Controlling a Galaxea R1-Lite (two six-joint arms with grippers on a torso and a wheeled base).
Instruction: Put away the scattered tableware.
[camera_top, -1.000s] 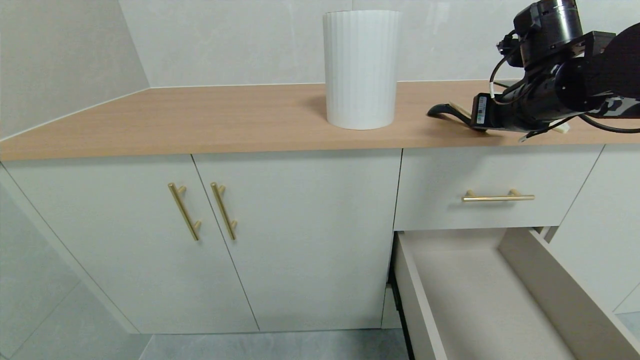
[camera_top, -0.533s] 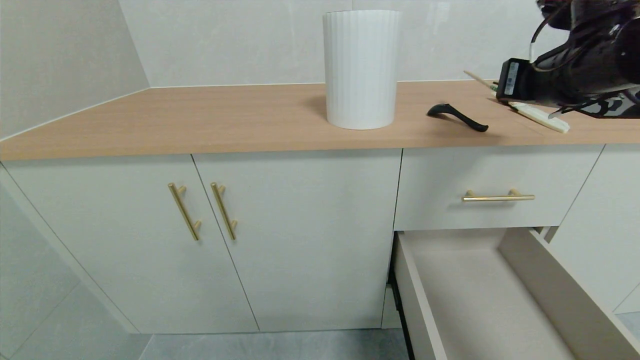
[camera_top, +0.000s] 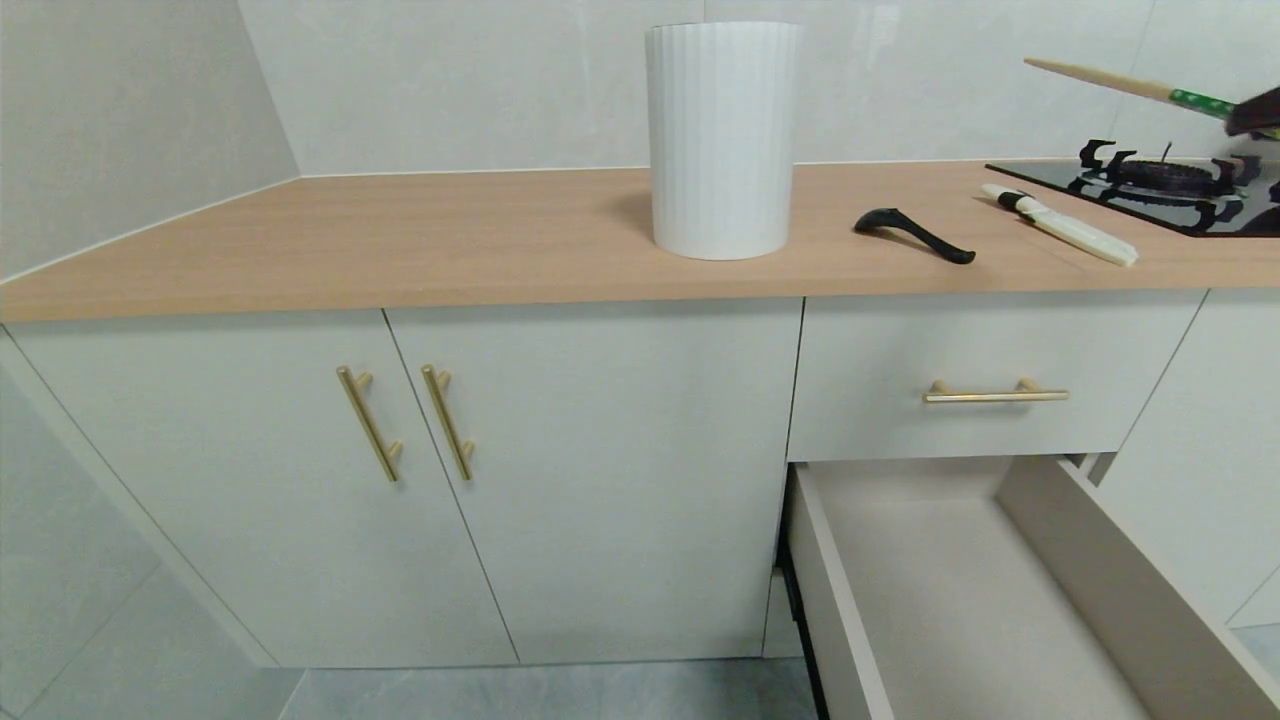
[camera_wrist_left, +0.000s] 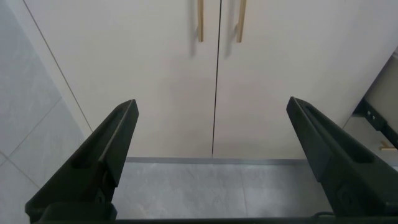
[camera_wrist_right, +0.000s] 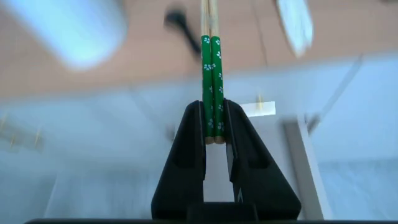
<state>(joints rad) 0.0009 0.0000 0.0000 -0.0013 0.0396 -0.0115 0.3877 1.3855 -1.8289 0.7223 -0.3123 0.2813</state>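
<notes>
A pair of wooden chopsticks (camera_top: 1120, 82) with green ends hangs in the air above the counter's right end, held by my right gripper (camera_top: 1255, 110) at the head view's right edge. In the right wrist view that gripper (camera_wrist_right: 211, 124) is shut on the chopsticks (camera_wrist_right: 210, 62), which point away over the counter. A black spoon (camera_top: 912, 232) and a white utensil (camera_top: 1060, 225) with a black band near one end lie on the wooden counter (camera_top: 450, 235). My left gripper (camera_wrist_left: 211, 107) is open and empty, low in front of the cabinet doors.
A tall white ribbed container (camera_top: 722, 140) stands mid-counter, left of the spoon. A black gas hob (camera_top: 1160, 185) sits at the far right. Below the counter's right part, the lower drawer (camera_top: 960, 600) is pulled open with nothing in it, under a closed drawer with a gold handle (camera_top: 995, 395).
My right arm rose from the counter beside the black spoon and swung up and to the right, carrying the chopsticks. The spoon and white utensil stayed put.
</notes>
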